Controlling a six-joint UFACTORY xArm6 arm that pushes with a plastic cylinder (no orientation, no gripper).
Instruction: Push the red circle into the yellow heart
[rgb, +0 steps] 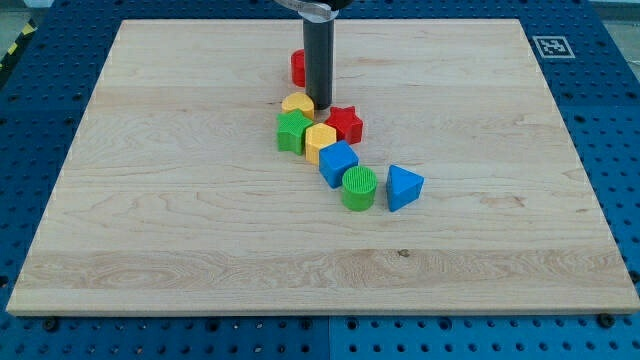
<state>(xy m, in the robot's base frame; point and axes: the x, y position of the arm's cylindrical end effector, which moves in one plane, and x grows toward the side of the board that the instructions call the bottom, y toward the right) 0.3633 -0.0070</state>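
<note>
The red circle (298, 67) is sitting near the view's top centre of the board, and the rod is covering its right half, so only a red sliver is showing on the rod's left. The wooden board (180, 220) is taking up nearly the whole view, lying on a blue pegboard table (40, 60), with a small black-and-white marker (551, 46) showing at the view's top right corner. The dark rod (318, 60) is coming down from the view's top, and my tip (319, 106) is resting on the board between the red circle above it and the cluster of blocks below it. There are no jaws on this arm (it ends in the bare rod), so nothing is gripping anything.

The yellow heart (297, 102) is lying just to the left of my tip, close to touching it. A red star (346, 123) is sitting just to the lower right of my tip. A green star is pressing against the heart from below, and a yellow hexagon (320, 142) is touching it on the right. A blue cube (338, 162) is following down to the right, then a green cylinder (359, 188), and a blue triangle (404, 186) is standing just beside the cylinder on the right.
</note>
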